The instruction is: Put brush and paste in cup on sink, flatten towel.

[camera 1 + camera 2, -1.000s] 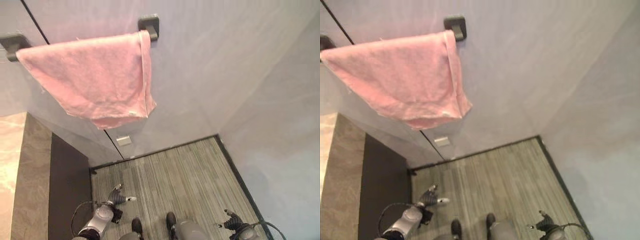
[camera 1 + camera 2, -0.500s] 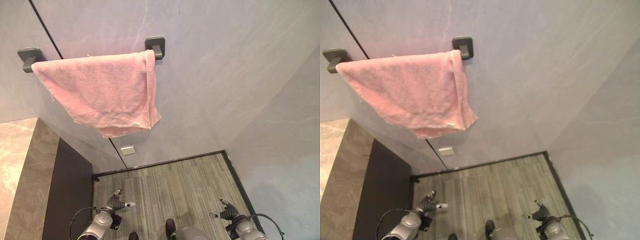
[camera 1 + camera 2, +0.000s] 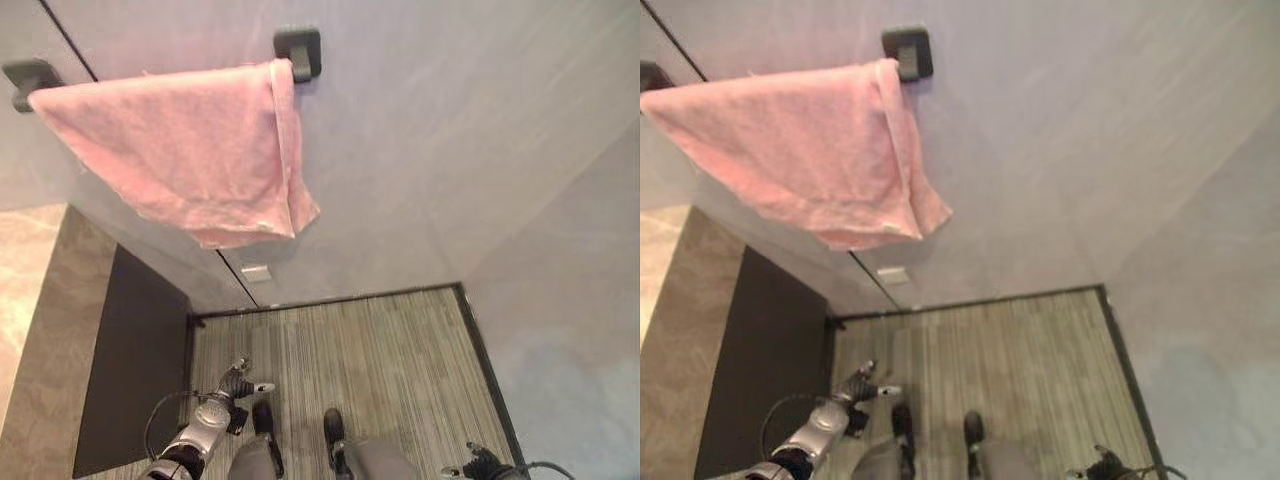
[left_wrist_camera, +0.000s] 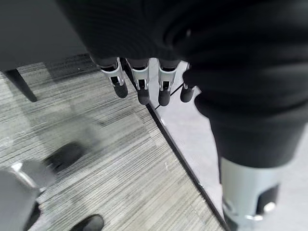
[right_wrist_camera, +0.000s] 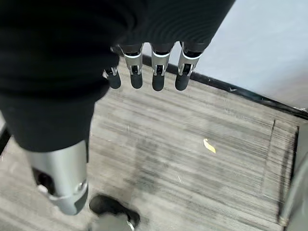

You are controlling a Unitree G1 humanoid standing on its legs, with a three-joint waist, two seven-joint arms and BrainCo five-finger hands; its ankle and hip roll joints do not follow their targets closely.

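Since half a second earlier the head camera had tipped, sliding the whole scene. Bunched toward its right end, the pink towel (image 3: 180, 150) hung on the wall rail (image 3: 297, 50), unflattened. Left hand (image 3: 237, 383) and right hand (image 5: 147, 67) dangled relaxed, empty, over the floor (image 3: 400, 360).

Left hand (image 3: 228, 395) hung low at the robot's left side, arm lowered, fingers (image 4: 140, 89) straight and relaxed in a row, pointing downward, holding nothing. Right hand (image 3: 478, 463) hung low at the right side, its fingers (image 5: 157, 72) likewise straight, slightly spread, and empty, thumb apart.
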